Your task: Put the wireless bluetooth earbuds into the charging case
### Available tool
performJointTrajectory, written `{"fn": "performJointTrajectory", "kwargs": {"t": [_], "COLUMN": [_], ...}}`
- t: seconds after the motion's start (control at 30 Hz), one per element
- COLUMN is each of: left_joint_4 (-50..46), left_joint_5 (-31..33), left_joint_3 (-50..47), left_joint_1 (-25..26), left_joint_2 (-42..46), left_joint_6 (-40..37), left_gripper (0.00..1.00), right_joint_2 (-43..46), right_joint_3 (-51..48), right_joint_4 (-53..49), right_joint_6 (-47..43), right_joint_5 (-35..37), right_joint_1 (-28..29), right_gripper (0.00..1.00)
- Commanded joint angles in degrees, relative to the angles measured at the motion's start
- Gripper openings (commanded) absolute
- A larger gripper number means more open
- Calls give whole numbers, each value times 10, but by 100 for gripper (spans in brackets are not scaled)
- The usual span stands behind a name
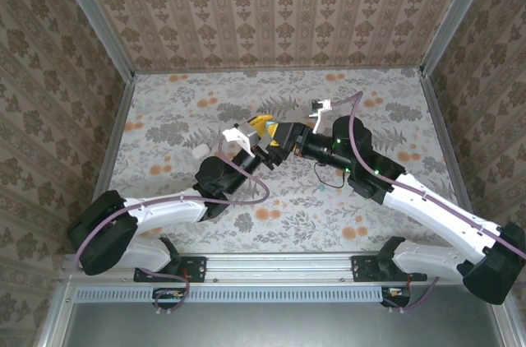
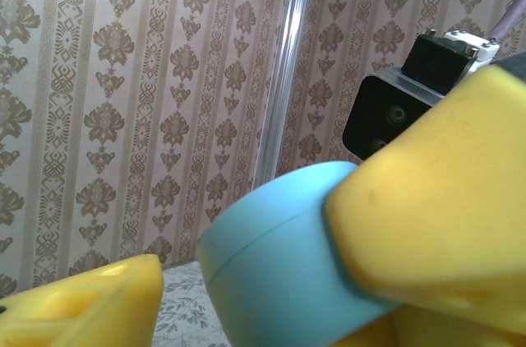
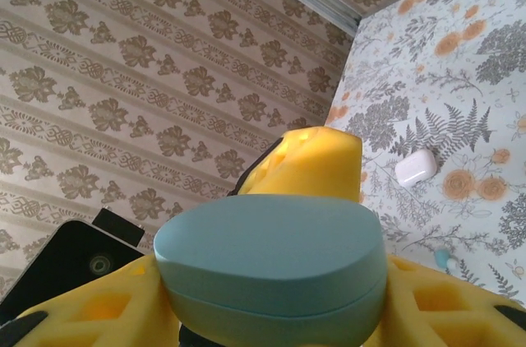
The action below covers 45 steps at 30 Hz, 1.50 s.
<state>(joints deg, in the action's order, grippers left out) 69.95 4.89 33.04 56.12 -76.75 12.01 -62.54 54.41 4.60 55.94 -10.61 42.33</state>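
Blurred teal case (image 2: 263,273), underside cut off.

No text, label, brand or number is legible anywhere.

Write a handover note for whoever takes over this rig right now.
Right gripper: shut on the teal charging case, held above the table, lid closed.
Left gripper: open, fingers straddling the case, with a gap on one side.
Earbuds: a pale case-like object and a teal earbud lie on the table.
Done: case picked up.
Left: open the lid, insert the earbuds.
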Motion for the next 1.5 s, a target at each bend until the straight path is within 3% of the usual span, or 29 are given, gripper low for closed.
{"fn": "performJointTrajectory", "kwargs": {"t": [0.0,0.33,0.53,0.67,0.83,1.03,1.17,1.47], "left_joint_4": [35,35,35,32,32,32,29,-6], "left_joint_5": [14,-3,-34,-90,-188,-324,-361,-413], "left_joint_3": [23,12,-7,-26,-48,-42,-36,-16], "left_joint_1": [4,4,-9,-39,-84,-122,-134,-135], "left_joint_2": [-4,0,10,25,37,40,38,26], "left_joint_6": [6,-22,-29,-7,31,49,57,58], "left_gripper": [65,35,25,24,25,25,25,25], "right_joint_2": [17,23,40,56,67,24,-13,-30], "right_joint_3": [-12,-19,1,44,91,118,124,148], "right_joint_4": [11,-9,-63,-155,-238,-268,-250,-273], "right_joint_6": [-5,-14,-37,-66,-78,-81,-68,-85], "right_joint_5": [18,22,23,16,-42,-161,-220,-206], "right_joint_1": [7,7,7,-5,-42,-63,-62,-61], "right_gripper": [33,37,57,75,86,88,88,89]}}
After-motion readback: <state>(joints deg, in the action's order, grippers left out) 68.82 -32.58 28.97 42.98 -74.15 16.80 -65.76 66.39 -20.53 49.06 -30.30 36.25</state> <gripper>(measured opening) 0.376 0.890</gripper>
